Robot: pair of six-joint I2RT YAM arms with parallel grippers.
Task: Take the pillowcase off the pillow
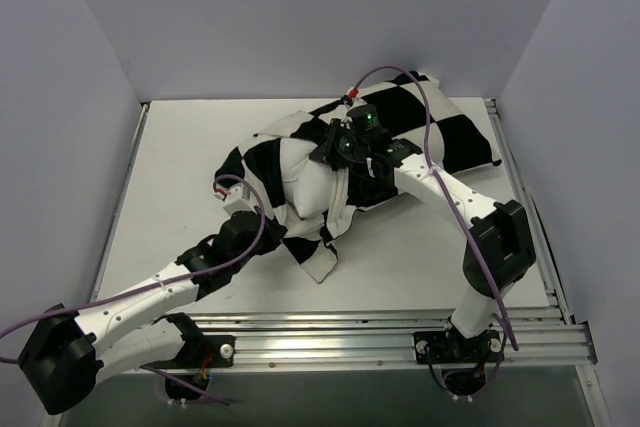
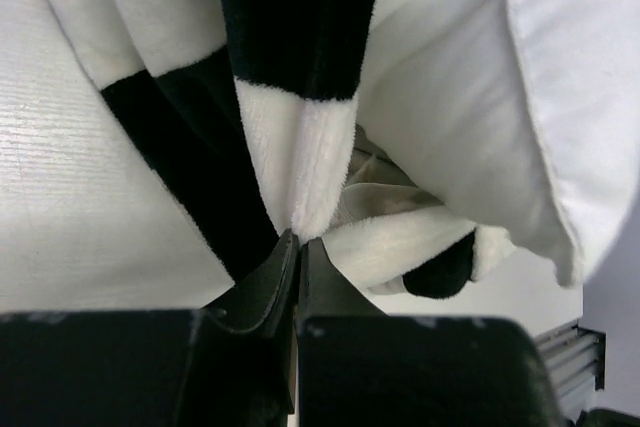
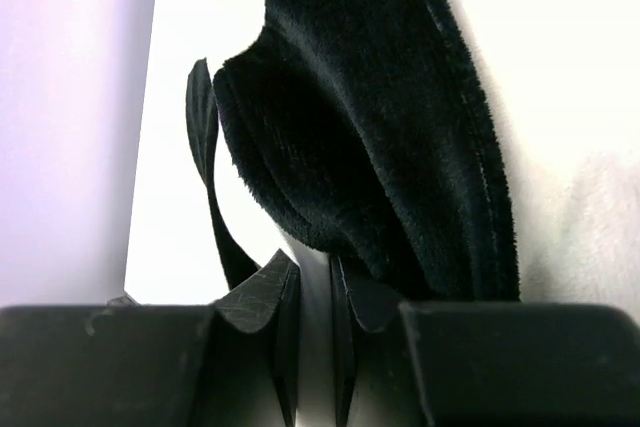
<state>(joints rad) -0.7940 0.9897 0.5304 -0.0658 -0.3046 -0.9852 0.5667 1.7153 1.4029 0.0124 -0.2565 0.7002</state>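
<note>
On table: left claw clenched on pillowcase; right claw pinching white pillow.

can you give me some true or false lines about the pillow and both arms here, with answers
1. The left tool is shut on the pillowcase. True.
2. The pillowcase is plain blue. False: it is black-and-white checkered.
3. Part of the white pillow shows outside the pillowcase. True.
4. The right tool is wide open, holding nothing. False: it is pinched on the white pillow.
5. The pillow lies on the floor. False: it rests on the table.
</note>
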